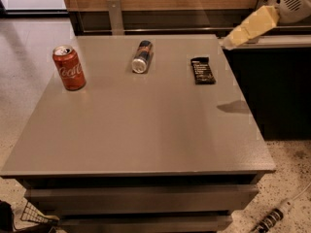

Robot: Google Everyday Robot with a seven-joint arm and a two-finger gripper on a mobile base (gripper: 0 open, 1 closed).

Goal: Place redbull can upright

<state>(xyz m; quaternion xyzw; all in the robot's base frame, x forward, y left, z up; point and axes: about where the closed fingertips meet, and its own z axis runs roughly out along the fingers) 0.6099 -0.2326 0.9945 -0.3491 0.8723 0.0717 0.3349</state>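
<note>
Lying on its side on counter (146, 130): redbull can (142, 56), not yet grasped or stood upright. Hovering well right of redbull can, past wrapper (202, 70): pincer (234, 38), fully open. Approach, grasp and uprighting all remaining.

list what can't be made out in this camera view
- end effector, upper right near the table's far right corner: arm behind it cut off by the frame edge.
- snack wrapper: print too small to read.
- redbull can, on its side: far end hidden by its own body.
</note>
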